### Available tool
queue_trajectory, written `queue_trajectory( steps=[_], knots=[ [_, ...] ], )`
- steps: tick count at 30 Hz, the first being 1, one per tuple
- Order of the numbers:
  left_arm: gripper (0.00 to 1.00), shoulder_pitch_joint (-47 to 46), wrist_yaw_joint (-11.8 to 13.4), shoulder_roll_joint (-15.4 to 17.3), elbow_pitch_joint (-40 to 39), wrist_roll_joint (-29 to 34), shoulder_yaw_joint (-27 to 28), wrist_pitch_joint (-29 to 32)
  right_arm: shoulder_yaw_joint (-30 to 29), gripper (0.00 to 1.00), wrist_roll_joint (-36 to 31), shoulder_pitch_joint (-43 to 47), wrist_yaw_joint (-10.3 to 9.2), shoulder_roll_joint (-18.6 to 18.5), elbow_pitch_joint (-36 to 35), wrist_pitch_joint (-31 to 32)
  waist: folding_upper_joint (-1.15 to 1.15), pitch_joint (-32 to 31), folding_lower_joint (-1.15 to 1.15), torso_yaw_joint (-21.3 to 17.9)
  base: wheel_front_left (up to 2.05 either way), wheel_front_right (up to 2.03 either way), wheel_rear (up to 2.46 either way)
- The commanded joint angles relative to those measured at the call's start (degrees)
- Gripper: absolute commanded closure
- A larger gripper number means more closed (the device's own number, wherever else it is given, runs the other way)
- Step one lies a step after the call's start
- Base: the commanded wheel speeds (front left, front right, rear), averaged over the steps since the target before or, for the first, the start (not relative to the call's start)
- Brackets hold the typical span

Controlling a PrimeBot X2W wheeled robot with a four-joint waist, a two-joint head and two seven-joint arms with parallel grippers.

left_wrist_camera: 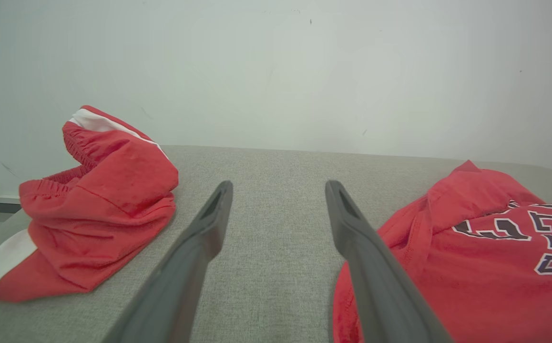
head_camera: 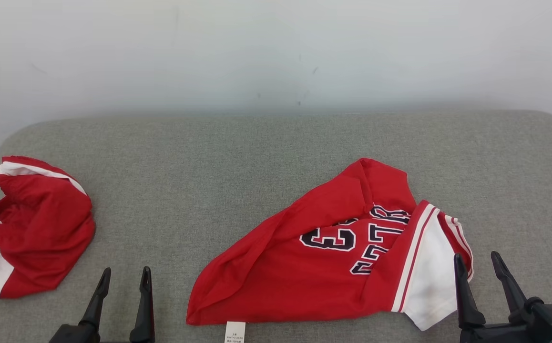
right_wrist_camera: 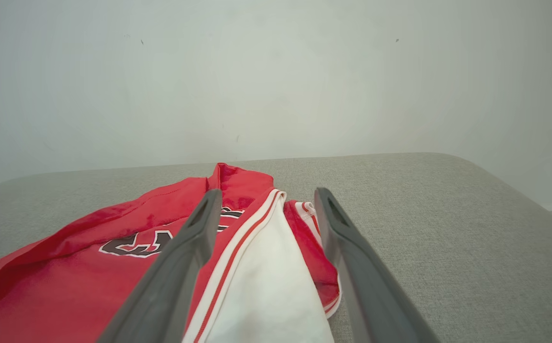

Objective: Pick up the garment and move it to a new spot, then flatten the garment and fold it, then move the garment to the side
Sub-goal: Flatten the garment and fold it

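Grey cloth-covered table (head_camera: 257,157) against a pale wall (head_camera: 276,57). The left gripper (head_camera: 126,270) hovers low over bare cloth, fingers spread wide, holding nothing. Off to its left sits a bunched pair of red shorts (head_camera: 42,224); to its right lies the crumpled red shirt (head_camera: 304,271). The right gripper (head_camera: 476,256) is spread just as wide and empty too, with the shirt's white panel right under its fingers and the red body sprawling away to its left.
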Motion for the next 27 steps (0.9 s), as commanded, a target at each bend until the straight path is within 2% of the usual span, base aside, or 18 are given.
queue_trajectory(
  steps=[1,10,16,18,27],
  knots=[
    [0.00,0.74,0.11,0.16,-0.19,0.34,0.02,-0.19,0.02,0.00,-0.27,0.84,-0.13,0.17,-0.11,-0.03,0.00,-0.06,0.01,0.05,0.00,0.00,0.00],
    [0.00,1.05,0.11,0.80,-0.01,0.86,-1.02,-0.19,0.16,0.00,-0.27,0.89,-0.14,-0.68,1.09,-0.02,0.00,0.09,0.01,0.28,0.00,0.00,0.00],
    [0.00,0.79,0.11,2.03,1.32,0.31,-4.07,-0.19,0.53,0.00,-0.50,-0.54,-0.14,-2.14,4.06,0.18,0.00,0.96,0.01,0.18,0.00,0.00,0.00],
    [0.00,-0.04,0.11,2.94,3.17,-0.28,-7.28,-0.19,1.00,0.00,-0.49,-1.88,-0.14,-3.24,6.87,0.62,0.00,1.84,0.01,0.17,0.00,0.00,0.00],
    [0.00,-3.34,0.11,4.39,12.78,-4.33,-14.72,-0.19,3.68,0.00,0.16,-5.91,-0.14,-5.35,15.53,0.73,0.00,4.10,0.01,0.28,0.00,0.00,0.00]
  ],
)
